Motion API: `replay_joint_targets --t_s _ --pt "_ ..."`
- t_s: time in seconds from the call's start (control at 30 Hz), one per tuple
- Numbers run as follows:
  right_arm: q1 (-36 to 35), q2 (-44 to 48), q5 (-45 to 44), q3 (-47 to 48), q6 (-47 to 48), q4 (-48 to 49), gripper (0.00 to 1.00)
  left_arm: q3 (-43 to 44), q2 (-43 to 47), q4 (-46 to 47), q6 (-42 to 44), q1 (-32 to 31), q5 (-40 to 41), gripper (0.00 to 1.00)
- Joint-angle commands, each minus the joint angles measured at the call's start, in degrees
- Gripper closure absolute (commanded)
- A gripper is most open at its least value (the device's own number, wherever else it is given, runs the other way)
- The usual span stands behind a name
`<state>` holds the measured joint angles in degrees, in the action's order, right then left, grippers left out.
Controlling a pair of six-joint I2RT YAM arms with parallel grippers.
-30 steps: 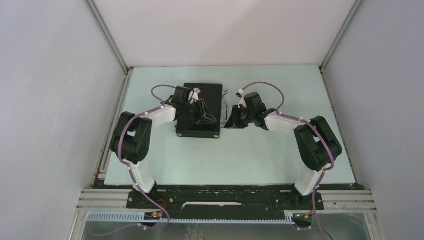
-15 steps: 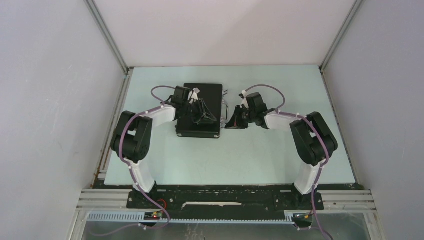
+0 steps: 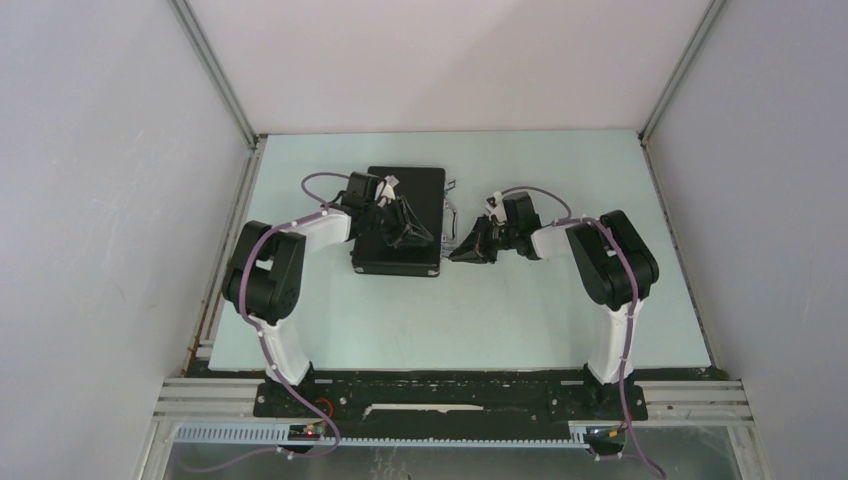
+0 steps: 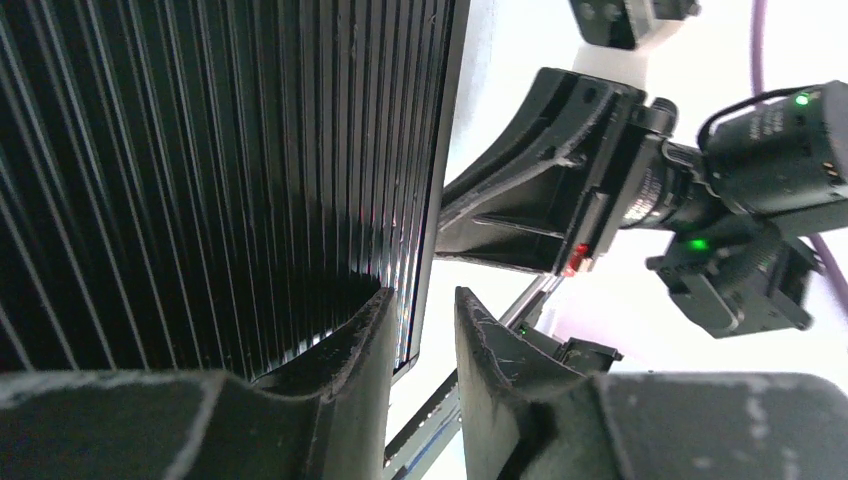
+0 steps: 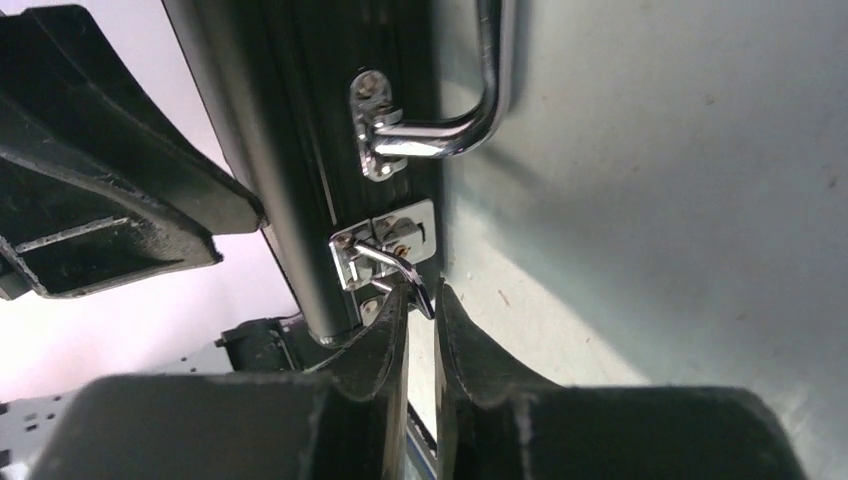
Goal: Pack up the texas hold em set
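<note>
The black case [image 3: 405,190] lies shut on the table, its silver handle [image 5: 485,100] on the right side. My left gripper [image 3: 410,235] rests on the ribbed lid [image 4: 200,150] near its right edge, jaws a little apart with nothing between them [image 4: 422,300]. My right gripper [image 3: 460,250] is at the case's right side wall [image 5: 290,150], its jaws [image 5: 420,295] pinched on the tip of the raised silver latch [image 5: 385,250]. The chips, cards and buttons are out of view.
The pale green table [image 3: 500,310] is boxed in by white walls at the left, back and right. The right arm's fingers [image 4: 540,190] show in the left wrist view, just beside the case edge.
The right arm's elbow has swung in towards the case and its wrist has lowered, while its gripper stays at the latch. The left arm and the case have not moved.
</note>
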<state>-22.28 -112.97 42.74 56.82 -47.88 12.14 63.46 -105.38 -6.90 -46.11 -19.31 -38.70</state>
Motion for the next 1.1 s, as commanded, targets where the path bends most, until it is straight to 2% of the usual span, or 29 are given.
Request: replay_joint_targets --t_s 0.0,0.1,0.33,0.5,0.6,0.67,0.8,0.97,1.07 --pt "-0.66 -6.21 -1.09 -1.27 -6.64 10.79 0.81 -1.32 -2.86 -0.96 0.11 0.10 2.89 0.65" --pt "-0.31 -7.14 -0.62 -1.27 -7.48 12.87 0.78 -1.32 -2.74 -0.62 -0.12 0.36 2.86 0.65" --pt "-0.52 -6.31 -0.95 0.22 -4.85 10.88 0.77 -1.28 -3.19 -0.49 -0.17 0.37 3.21 0.65" --pt "-0.31 -1.41 -4.53 0.20 1.16 4.89 0.77 -1.39 -2.74 -0.33 -0.13 0.41 3.27 0.65" --pt "-0.28 2.87 -10.36 0.22 5.86 -1.04 0.72 -1.41 -2.33 -0.35 -0.12 0.40 3.28 0.65" --pt "-0.67 3.78 -11.44 0.25 6.77 -1.69 0.70 -1.48 -2.18 -0.25 -0.20 0.41 3.17 0.65" --pt "-1.78 2.48 -12.40 0.29 5.26 -0.98 0.72 -1.50 -1.99 -0.16 -0.30 0.40 2.95 0.65" --pt "-4.35 -0.08 -12.74 3.46 4.69 -2.07 0.78 -1.59 -1.73 0.04 -0.45 0.33 2.93 0.65" --pt "-5.49 -2.15 -10.81 4.70 3.83 0.31 0.79 -1.53 -1.80 0.17 -0.46 0.33 2.93 0.65"
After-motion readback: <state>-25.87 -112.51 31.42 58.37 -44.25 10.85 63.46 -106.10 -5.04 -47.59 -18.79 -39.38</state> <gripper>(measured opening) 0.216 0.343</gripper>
